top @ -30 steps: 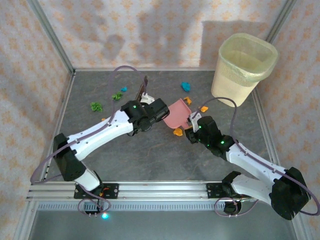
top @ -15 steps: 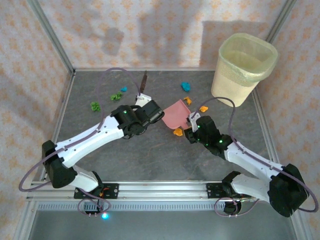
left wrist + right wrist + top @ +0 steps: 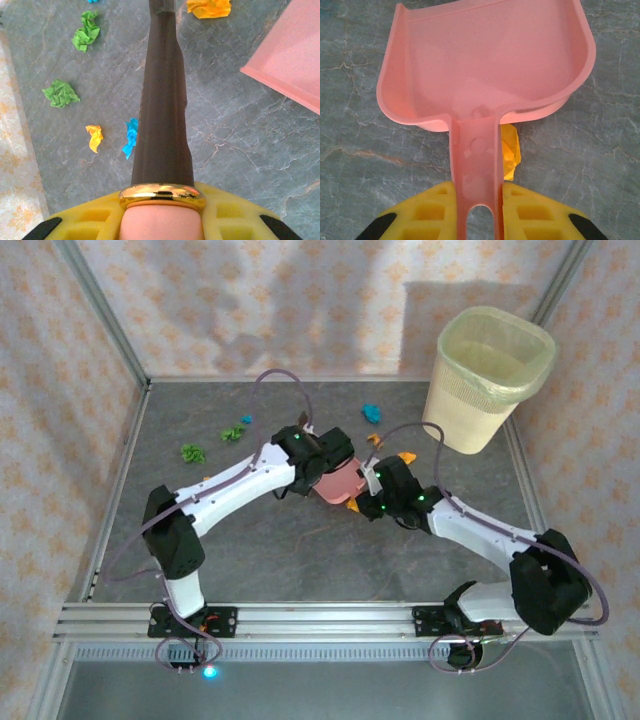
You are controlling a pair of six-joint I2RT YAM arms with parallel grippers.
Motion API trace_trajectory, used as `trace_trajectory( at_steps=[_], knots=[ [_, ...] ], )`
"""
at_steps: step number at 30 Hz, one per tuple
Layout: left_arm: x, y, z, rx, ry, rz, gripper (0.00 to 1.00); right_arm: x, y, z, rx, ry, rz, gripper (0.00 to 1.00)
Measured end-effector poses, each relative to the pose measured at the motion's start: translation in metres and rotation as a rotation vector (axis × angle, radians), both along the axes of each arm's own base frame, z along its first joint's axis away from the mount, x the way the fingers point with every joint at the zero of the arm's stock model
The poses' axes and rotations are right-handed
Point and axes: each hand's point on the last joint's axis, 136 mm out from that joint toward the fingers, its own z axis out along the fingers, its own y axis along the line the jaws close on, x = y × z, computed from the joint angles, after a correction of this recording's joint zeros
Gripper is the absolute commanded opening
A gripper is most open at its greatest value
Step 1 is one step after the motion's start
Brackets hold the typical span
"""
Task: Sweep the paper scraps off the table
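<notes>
Sweeping is in hand: brush (image 3: 162, 100) is clamped by the closed left claw (image 3: 162, 222), pink dustpan (image 3: 485, 65) by the closed right claw (image 3: 477, 210); paper scraps (image 3: 60, 92) must next be brushed across the counter (image 3: 240, 150) into it.

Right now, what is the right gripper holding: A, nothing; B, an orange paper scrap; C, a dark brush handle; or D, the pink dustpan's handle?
D: in the right wrist view the right gripper is shut on the pink dustpan, with the pan's handle clamped between its jaws.
</notes>
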Motion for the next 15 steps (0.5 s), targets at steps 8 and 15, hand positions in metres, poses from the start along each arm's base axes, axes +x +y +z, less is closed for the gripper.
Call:
trace_trajectory(
  at_steps=[8, 15],
  knots=[
    [-0.001, -0.008, -0.014, -0.02, 0.092, -0.014, 0.0, 0.005, 0.005, -0.007, -0.047, 0.06, 0.017, 0.0],
    [-0.009, -0.018, -0.02, -0.079, 0.146, -0.026, 0.0, 0.007, 0.007, -0.017, -0.076, 0.092, 0.026, 0.0]
  ],
)
